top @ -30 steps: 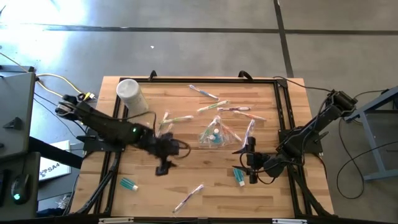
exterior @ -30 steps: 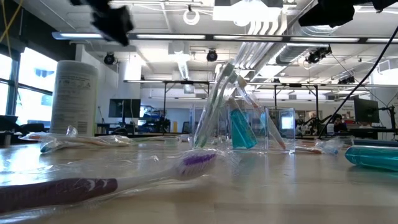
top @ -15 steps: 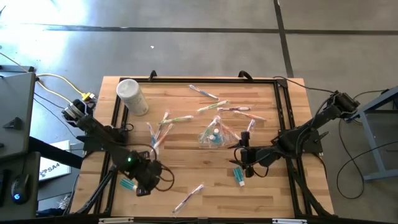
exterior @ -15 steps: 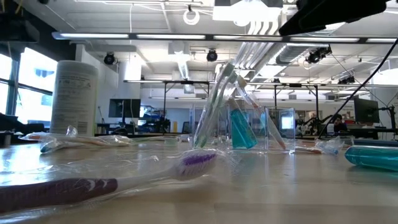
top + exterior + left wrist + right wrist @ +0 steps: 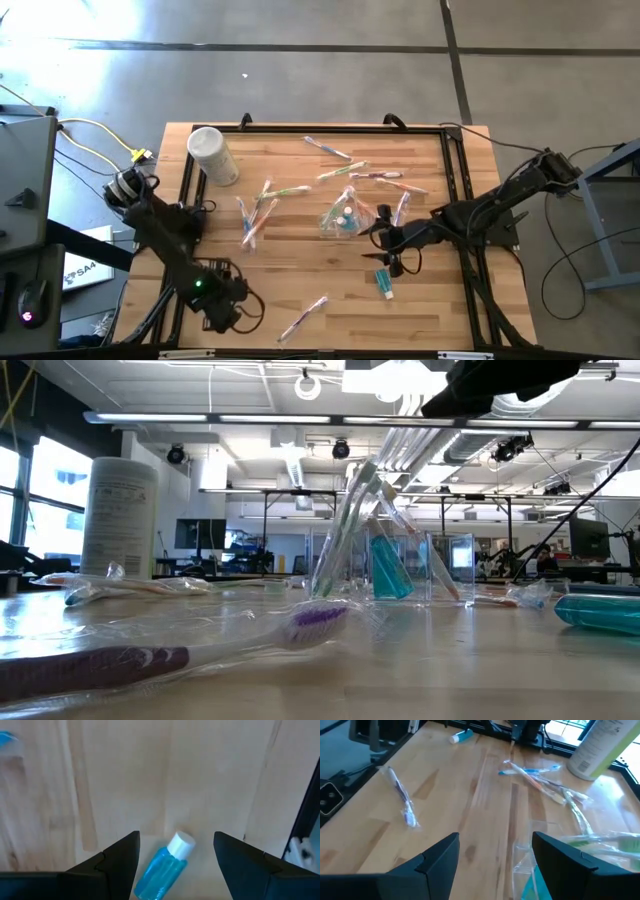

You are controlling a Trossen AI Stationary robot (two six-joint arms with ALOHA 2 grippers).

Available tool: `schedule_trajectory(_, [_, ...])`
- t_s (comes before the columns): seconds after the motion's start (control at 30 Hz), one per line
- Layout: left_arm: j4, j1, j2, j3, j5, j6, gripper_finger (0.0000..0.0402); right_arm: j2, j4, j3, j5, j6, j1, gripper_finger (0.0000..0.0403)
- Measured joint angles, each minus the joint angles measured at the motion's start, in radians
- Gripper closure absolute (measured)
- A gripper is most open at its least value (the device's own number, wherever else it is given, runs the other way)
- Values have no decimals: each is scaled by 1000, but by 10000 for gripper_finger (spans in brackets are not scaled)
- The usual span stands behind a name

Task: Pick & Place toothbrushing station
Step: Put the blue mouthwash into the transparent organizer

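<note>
- progress so far, as i judge it: partly loaded. the toothbrushing station (image 5: 343, 218), a clear boxy holder, stands near the middle of the surface (image 5: 440, 310) with a few toothbrushes leaning in it and a teal tube (image 5: 388, 568) upright inside, seen plainly in the low view.
- much is left lying loose: wrapped toothbrushes (image 5: 258, 213) in a bunch to the left of the station, more toothbrushes (image 5: 345, 171) scattered beyond it, a single purple-headed toothbrush (image 5: 303, 318) near the front edge, and a teal tube (image 5: 386, 284) flat on the wood in front of my right claw.
- my left claw (image 5: 175, 857) hangs over the front left corner of the surface, well apart from the station. its fingers are spread and hold nothing; between them lies a small blue bottle with a white cap (image 5: 163, 867), flat on the wood. in my judgement this is the next thing to be picked.
- my right claw (image 5: 495, 857) sits just beside the station on its right side, fingers spread, empty. its wrist view looks across the wood at the loose brushes and the white cylindrical tub (image 5: 603, 747) at the far corner.
- what remains, as i see it: close on the bottle, carry it across to the station, then go on with the loose brushes and tube.
</note>
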Motion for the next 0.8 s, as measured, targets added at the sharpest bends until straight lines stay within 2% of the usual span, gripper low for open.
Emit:
schedule_trajectory(0.17, [-28, -47, 40, 0, -17, 6, 154, 0, 2, 0, -1, 0, -3, 160])
schedule_trajectory(0.37, [-76, -60, 89, 0, 35, 38, 154, 0, 7, 0, -2, -1, -3, 160])
schedule_trajectory(0.8, [-11, -58, 138, -1, 61, 107, 154, 0, 7, 0, -2, 4, -3, 160])
